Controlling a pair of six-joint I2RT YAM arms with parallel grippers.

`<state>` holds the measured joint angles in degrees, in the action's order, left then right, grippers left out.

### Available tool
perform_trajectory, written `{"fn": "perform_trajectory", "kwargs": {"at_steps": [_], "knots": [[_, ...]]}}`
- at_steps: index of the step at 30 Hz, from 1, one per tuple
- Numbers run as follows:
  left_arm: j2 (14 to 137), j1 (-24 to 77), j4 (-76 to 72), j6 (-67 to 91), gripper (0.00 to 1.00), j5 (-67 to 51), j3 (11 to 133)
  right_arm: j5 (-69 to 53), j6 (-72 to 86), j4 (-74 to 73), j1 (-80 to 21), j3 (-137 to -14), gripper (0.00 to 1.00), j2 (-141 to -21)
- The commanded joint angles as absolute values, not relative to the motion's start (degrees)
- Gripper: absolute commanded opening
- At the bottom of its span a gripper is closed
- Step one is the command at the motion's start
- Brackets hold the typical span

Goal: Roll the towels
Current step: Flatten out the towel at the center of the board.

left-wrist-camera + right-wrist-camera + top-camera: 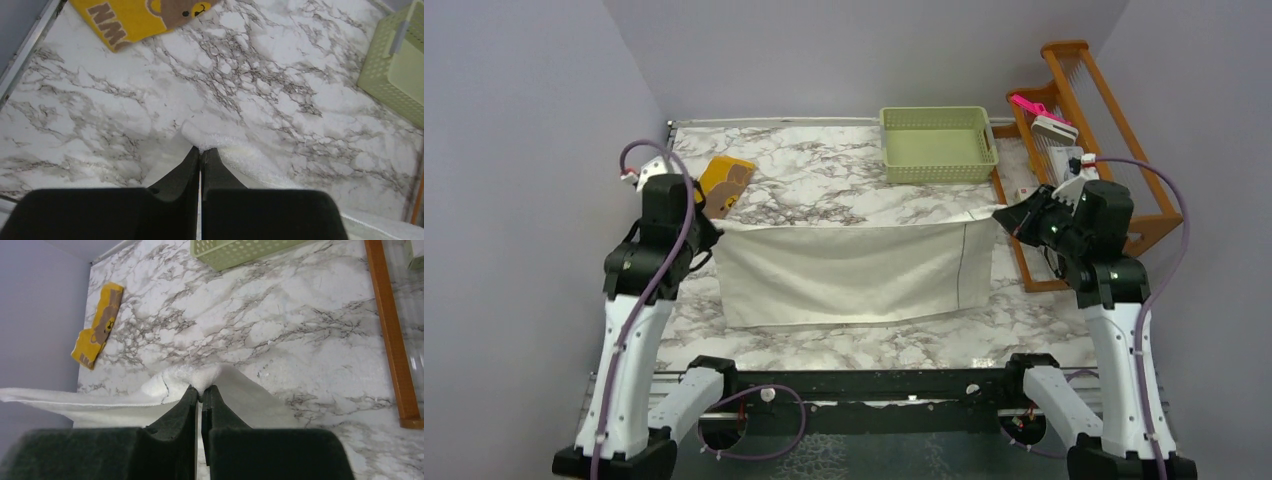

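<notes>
Left fingers (190, 167) and right fingers (187, 407) were each pinched shut on a corner of the cream towel (844, 270), holding it stretched between them (its lower part draped toward the marble surface (824, 180)). The yellow bear towel (726, 182) lay far left.

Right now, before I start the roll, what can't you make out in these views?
The yellow towel lettering: cut off by the top edge in the left wrist view, too small in the others.
How much white towel each grip holds: the left hand and right hand cover their pinched corners.
The table under the white towel: hidden by it, top view.
Items on the wooden rack: too small, top view.
</notes>
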<state>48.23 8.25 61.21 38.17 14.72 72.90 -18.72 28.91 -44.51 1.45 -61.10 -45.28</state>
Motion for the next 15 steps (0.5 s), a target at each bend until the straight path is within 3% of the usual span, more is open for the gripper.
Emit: {"fn": "perform_trajectory", "kwargs": {"at_steps": [1, 8, 15], "knots": [[59.9, 8.0, 51.2, 34.1, 0.0, 18.7, 71.7, -19.4, 31.7, -34.6, 1.4, -59.6, 0.01, -53.8], [77.3, 7.9, 32.9, 35.6, 0.0, 17.0, 62.7, -21.8, 35.9, -17.5, 1.3, -51.8, 0.01, -69.3], [97.9, 7.8, 27.1, 31.5, 0.0, 19.8, 73.7, -23.3, 38.5, -6.8, 1.3, -56.2, 0.01, -88.3]]}}
